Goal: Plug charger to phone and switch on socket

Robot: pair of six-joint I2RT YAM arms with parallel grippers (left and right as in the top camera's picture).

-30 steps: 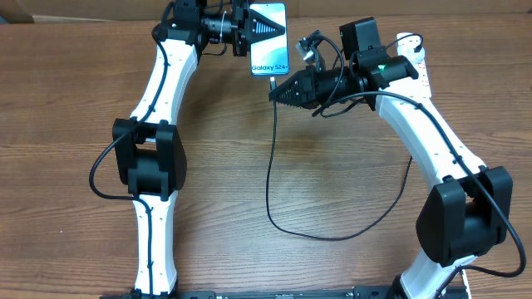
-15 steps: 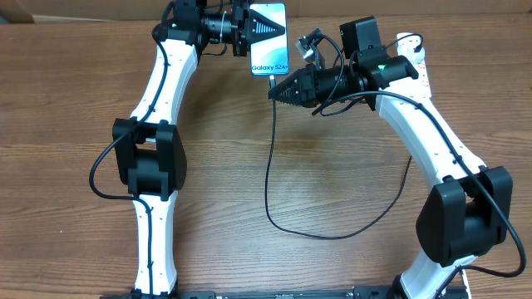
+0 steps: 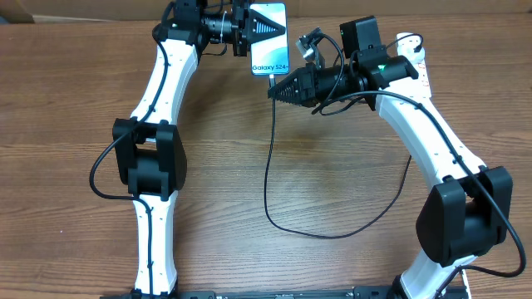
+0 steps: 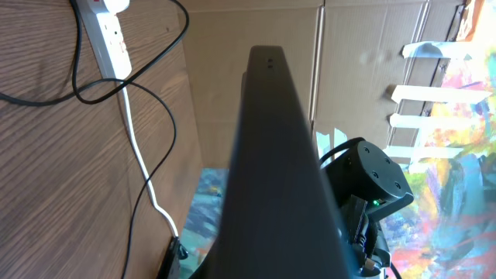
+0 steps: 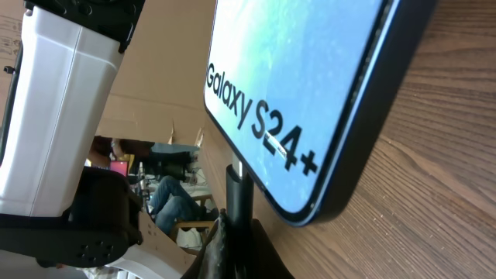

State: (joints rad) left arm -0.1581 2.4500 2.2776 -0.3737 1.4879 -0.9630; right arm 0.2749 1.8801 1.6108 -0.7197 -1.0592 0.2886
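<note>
Your left jaws clench the slim, likely slippery phone (image 3: pixel 268 37); your right jaws pinch the charger (image 3: pixel 268 166) at its stiff connector. Grip there: the cable looks limp.

The slim black-edged rectangular phone (image 3: pixel 270 62) sits at the far side of the brown wooden table (image 3: pixel 66 100). The long thin black charger cable (image 3: pixel 268 166) meets the phone's near edge, runs nearward from it, then loops off to the right. The white elongated power strip (image 4: pixel 112 43) lies well right of the phone. The left gripper (image 3: pixel 278 29) is over the phone's far half. The right gripper (image 3: pixel 274 91) is just beside the phone's near edge.
</note>
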